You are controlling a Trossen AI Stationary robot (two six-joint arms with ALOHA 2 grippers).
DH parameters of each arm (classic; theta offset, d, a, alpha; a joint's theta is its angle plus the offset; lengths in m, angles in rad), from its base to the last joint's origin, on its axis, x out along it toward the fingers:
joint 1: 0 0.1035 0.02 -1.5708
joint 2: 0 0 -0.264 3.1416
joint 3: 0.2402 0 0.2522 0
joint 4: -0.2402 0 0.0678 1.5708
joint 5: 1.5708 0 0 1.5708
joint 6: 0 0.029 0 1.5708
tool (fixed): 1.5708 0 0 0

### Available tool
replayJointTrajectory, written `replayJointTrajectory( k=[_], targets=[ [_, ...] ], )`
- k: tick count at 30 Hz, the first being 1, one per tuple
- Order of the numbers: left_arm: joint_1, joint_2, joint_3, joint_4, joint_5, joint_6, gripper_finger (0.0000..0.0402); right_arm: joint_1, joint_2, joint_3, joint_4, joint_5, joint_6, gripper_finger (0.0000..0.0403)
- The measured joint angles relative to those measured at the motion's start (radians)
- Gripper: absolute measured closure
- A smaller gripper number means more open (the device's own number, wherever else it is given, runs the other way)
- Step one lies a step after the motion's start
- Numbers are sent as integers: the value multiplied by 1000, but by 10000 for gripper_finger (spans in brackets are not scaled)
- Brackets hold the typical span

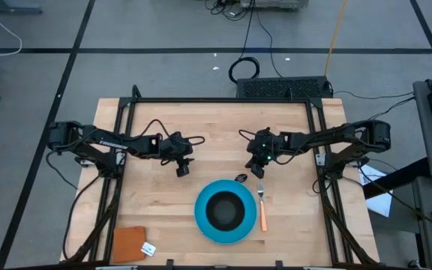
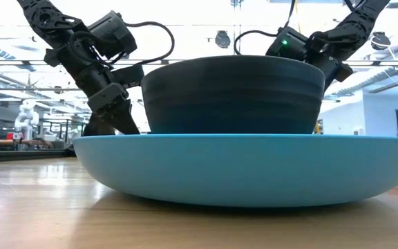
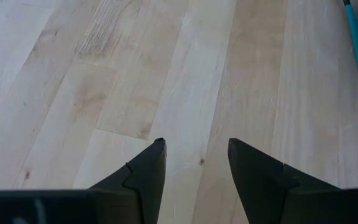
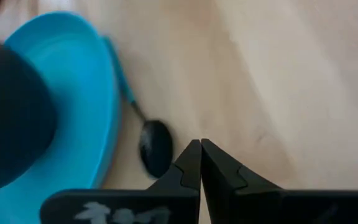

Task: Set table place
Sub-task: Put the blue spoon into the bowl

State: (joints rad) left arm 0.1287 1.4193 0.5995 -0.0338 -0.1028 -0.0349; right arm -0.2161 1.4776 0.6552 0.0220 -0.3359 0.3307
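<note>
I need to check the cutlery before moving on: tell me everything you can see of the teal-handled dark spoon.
The teal-handled dark spoon lies flat on the light-wood table, close along the round bright-blue plate's rim. Its oval bowl is glossy black, joined by a thin dark neck to a slim teal handle that runs along the plate's edge. The shut right gripper hovers near the bowl; whether it touches cannot be told.

The light-wood table (image 1: 163, 202) carries a blue plate (image 1: 205, 223) near the middle of its front edge. An orange-handled fork (image 1: 262, 210) lies just beside the plate's right rim; a dark spoon (image 1: 240, 178) (bowl end showing) lies behind it. A brown-orange square (image 1: 129, 244) sits at the front-left corner.
</note>
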Motion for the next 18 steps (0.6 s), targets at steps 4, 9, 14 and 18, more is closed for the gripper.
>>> replayJointTrajectory(
  k=[4, 9, 14, 18],
  targets=[
    [0, 0, 0, 0, 0, 0, 222, 16, 0, 0, -13, -12, 5, 388],
    [0, 0, 0, 0, 0, 0, 222, 18, 0, 0, -18, -63, 31, 345],
    [0, 0, 0, 0, 0, 1, 222, 18, 0, 0, -66, -64, 51, 296],
    [0, 0, 0, 0, 0, 2, 222, 18, 0, -1, -74, -88, 76, 274]
  ],
)
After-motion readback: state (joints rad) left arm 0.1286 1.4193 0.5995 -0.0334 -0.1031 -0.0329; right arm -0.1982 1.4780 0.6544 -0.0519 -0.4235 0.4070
